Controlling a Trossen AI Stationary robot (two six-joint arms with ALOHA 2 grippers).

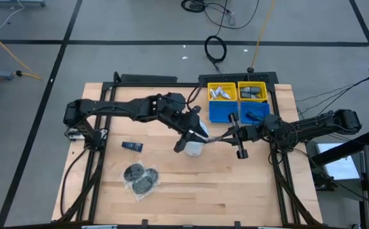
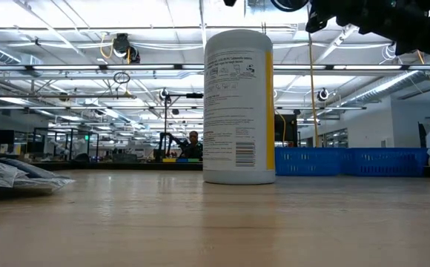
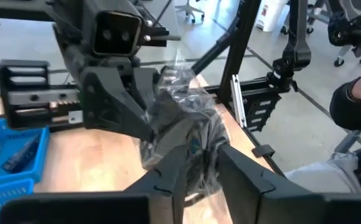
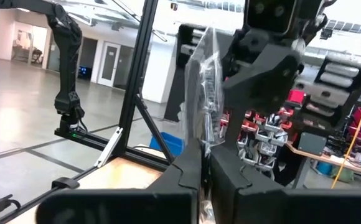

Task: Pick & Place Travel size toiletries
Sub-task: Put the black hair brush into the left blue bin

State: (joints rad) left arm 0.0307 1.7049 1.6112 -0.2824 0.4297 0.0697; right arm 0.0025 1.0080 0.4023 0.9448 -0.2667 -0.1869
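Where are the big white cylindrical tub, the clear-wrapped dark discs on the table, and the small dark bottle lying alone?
Big white cylindrical tub [image 2: 238, 111]: low view, label's middle.
Clear-wrapped dark discs [image 1: 140, 177]: high view, between the two discs.
Small dark bottle [image 1: 132, 146]: high view, body's middle.

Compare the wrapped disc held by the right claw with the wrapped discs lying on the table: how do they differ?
The held disc is up in the air at mid-table, gripped by the right claw only; the table discs lie flat on the wood, untouched. The held one stands on edge and is alone; the table discs lie together. All are dark and clear-wrapped.
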